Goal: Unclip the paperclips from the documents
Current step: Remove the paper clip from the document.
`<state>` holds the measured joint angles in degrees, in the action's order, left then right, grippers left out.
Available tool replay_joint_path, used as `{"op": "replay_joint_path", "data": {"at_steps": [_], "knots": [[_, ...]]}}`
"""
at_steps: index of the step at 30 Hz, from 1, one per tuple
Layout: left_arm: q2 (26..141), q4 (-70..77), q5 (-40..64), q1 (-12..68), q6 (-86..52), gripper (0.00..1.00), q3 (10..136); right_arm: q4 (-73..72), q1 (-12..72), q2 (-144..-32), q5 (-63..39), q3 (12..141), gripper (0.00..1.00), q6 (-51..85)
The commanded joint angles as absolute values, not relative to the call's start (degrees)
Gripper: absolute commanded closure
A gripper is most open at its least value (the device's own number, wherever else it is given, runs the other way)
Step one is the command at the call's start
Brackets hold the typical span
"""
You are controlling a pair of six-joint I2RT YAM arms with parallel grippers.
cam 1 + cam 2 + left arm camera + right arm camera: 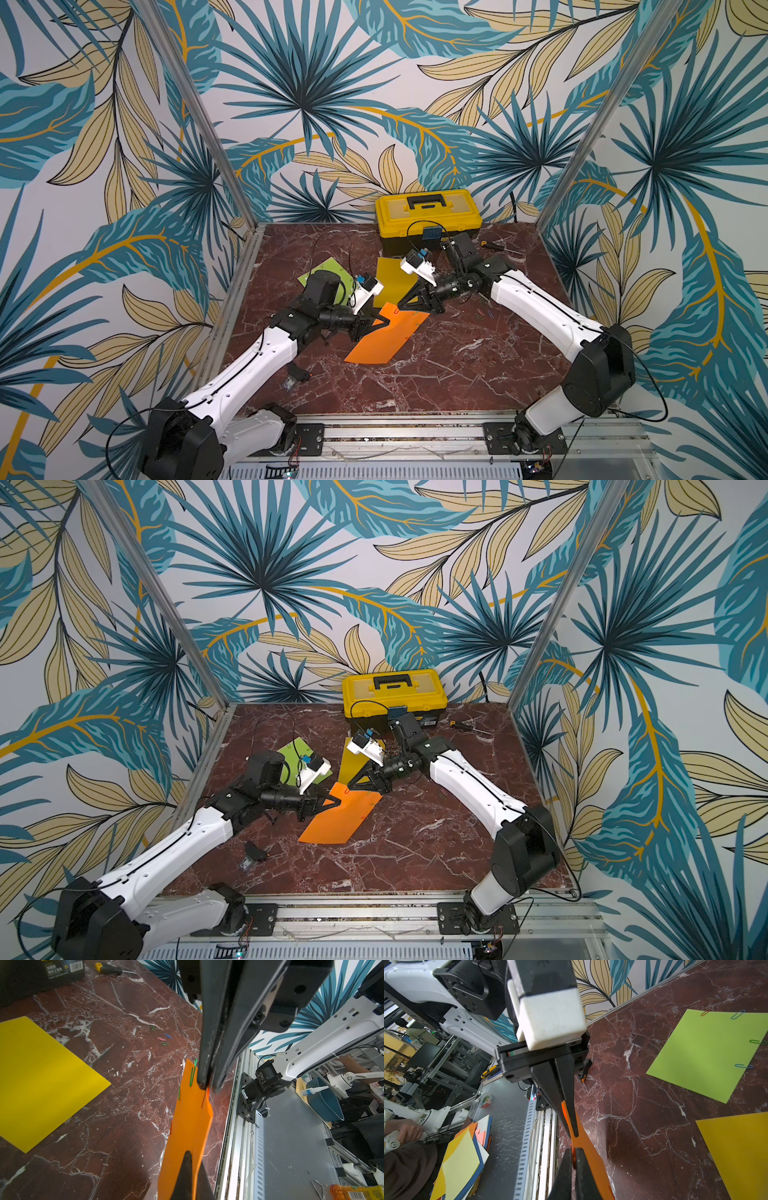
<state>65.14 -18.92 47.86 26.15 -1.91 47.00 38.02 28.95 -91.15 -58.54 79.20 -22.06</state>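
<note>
The orange document (386, 336) is lifted off the table at one end, and my left gripper (388, 322) is shut on its edge, one jaw on each face (193, 1159). My right gripper (399, 305) is shut at the sheet's upper edge, pinching a red paperclip (205, 1098) there (573, 1150). Two green paperclips (192, 1074) sit on the same sheet. The yellow document (395, 278) lies flat behind it. The lime green document (708, 1053) lies to the left, with a blue paperclip (737, 1015) and others on its edges.
Loose paperclips (164, 1039) lie on the marble table to the right of the sheets. A yellow-and-black toolbox (428, 216) stands at the back, a screwdriver (492, 245) beside it. A small black object (297, 374) lies near the left arm.
</note>
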Motion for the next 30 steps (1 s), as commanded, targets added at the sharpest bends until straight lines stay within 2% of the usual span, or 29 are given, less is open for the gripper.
{"op": "replay_joint_path", "data": {"at_steps": [1, 14, 30], "knots": [[64.25, -19.24, 48.95, 25.76, -1.36, 1.00, 45.88, 38.85, 28.92, -91.06, -59.11, 80.16, 0.92, -22.13], [64.16, -19.34, 48.91, 25.77, -1.32, 1.00, 45.67, 38.49, 28.83, -91.23, -58.58, 80.33, 1.00, -21.45], [64.14, -19.67, 48.77, 25.77, -1.03, 1.00, 45.52, 37.49, 27.74, -90.79, -58.18, 80.42, 1.00, -20.23]]}}
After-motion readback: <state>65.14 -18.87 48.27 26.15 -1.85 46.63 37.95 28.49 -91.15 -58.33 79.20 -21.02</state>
